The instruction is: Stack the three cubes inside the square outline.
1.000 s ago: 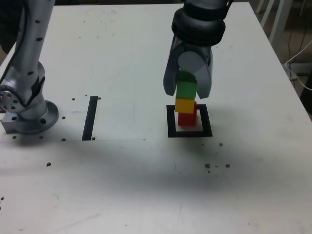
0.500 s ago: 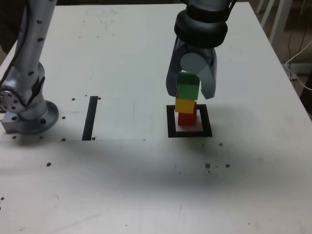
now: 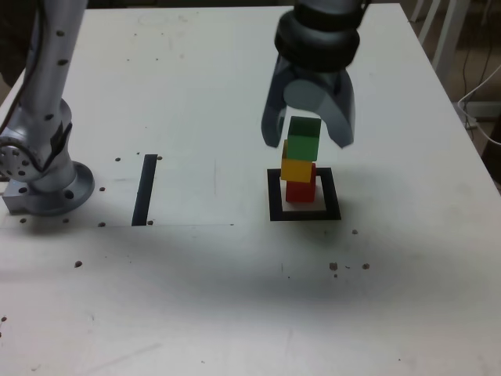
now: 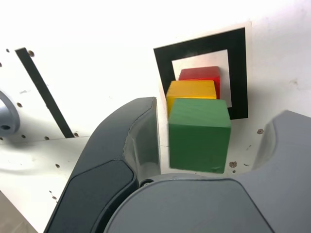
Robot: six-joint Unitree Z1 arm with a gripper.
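A white tabletop (image 3: 196,94) fills most of the exterior view, dotted with small dark holes or specks. A straight black tape strip (image 3: 145,189) lies on it toward that view's left. Past the far right edge stand pale rails, perhaps chair or frame legs (image 3: 443,31), and a white cable (image 3: 479,98).

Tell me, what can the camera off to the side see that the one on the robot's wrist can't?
Only the exterior view shows most of the arm's base, the table's far edge and the whole open gripper from outside. Both views show the gap between each finger and the green cube. Both show green on the yellow cube on the red cube, inside the square outline, plus the tape strip.
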